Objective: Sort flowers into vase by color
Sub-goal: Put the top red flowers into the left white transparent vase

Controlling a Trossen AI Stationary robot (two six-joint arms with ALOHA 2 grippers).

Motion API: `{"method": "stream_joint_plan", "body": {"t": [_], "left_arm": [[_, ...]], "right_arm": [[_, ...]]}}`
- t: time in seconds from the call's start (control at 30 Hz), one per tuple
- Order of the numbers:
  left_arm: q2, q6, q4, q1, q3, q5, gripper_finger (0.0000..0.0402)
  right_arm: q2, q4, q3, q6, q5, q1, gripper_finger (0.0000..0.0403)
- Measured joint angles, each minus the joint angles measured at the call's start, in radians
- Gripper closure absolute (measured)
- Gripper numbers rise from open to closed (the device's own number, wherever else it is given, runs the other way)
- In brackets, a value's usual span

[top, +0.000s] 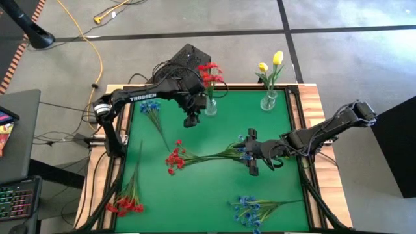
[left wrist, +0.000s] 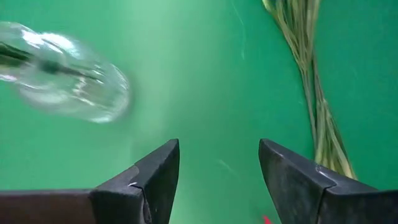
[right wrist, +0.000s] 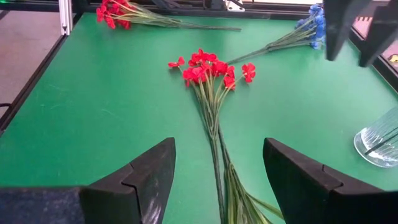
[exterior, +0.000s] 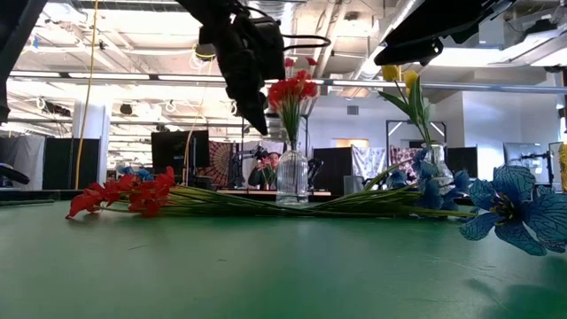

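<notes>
**Both grippers empty, red spray in the middle next in line**

The left gripper (top: 190,121) hangs above the green felt-like table mat (top: 208,201), just beside the clear ribbed glass vase holding red blooms (top: 210,107). Its fingers are spread with nothing between them — in its wrist view only bare mat shows in the gap. Standing clear of the vase with jaws released, it looks to be between pickups rather than mid-placement.

The right gripper (top: 252,166) hovers over the stem end of the loose red-bloomed spray at the table's centre (top: 175,160), fingers also parted and holding nothing. From its wrist camera the thin green stems run straight up the gap between the two dark fingers, which suggests it is lined up along the stalks for a grasp there.

The other flowers are scattered:
- a second red spray near the front left corner (top: 125,206)
- a blue-bloomed spray by the left arm (top: 150,106)
- another blue spray at the front (top: 248,211)
- blue blooms under the right gripper (top: 243,148)

A second clear glass vase with two yellow tulip-like buds (top: 269,101) stands upright at the back right.

The stems are wiry and flat-lying — a pinch has little to catch, and the leafy bundles overlap, so a neighbour could easily be dragged along.
</notes>
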Motion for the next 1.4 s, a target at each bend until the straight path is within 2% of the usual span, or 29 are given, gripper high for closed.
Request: {"method": "stream_joint_plan", "body": {"t": [0.3,0.63,0.97,1.07,1.2,1.4], "left_arm": [[-0.009,-0.045,-0.110,-0.105,0.000,-0.013,0.0193],[-0.119,-0.185,-0.077,-0.309,-0.002,-0.050,0.0193],[-0.134,-0.368,0.162,-0.582,-0.144,-0.223,0.0193],[-0.131,-0.394,0.290,-0.643,-0.208,-0.348,0.0194],[-0.125,-0.398,0.465,-0.682,-0.318,-0.471,0.0194],[-0.125,-0.452,0.764,-0.674,-0.482,-0.481,0.0194]], "right_arm": [[0.000,0.000,0.000,-0.005,0.000,0.000,0.0133],[0.000,0.000,0.000,-0.006,0.000,0.000,0.0133],[0.000,0.000,0.000,-0.008,0.000,0.000,0.0133],[0.000,0.000,0.000,-0.013,0.000,0.000,0.0133],[0.000,0.001,0.000,-0.020,0.000,0.000,0.0133],[0.000,0.000,0.000,-0.016,0.000,0.000,0.0133]]}}
